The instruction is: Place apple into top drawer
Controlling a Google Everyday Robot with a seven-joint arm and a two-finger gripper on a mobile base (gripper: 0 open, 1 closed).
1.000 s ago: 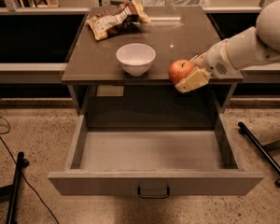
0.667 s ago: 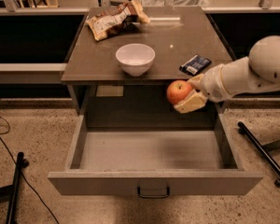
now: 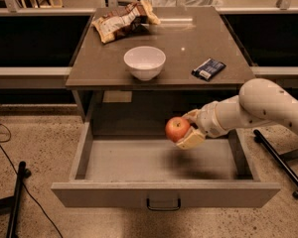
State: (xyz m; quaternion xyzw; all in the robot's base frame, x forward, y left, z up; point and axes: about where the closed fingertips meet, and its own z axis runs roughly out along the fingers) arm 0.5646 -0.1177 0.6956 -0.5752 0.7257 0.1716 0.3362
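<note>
The red-orange apple [image 3: 177, 129] is held in my gripper [image 3: 187, 129], which is starting to open. The white arm reaches in from the right. The apple hangs above the right half of the open top drawer [image 3: 159, 160], below the level of the tabletop. The drawer is pulled out wide; its grey inside is bare, and its front panel carries a small dark handle [image 3: 163, 204].
On the brown table [image 3: 114, 71] stand a white bowl [image 3: 144, 62], a crumpled snack bag [image 3: 120, 22] at the back left and a dark wrapped bar [image 3: 208, 69] at the right. A black stand leg [image 3: 15, 200] is at the lower left, another leg [image 3: 278, 160] at the right.
The gripper with the apple has moved down and forward, from the table's front edge to over the open drawer. The dark bar on the table is now uncovered.
</note>
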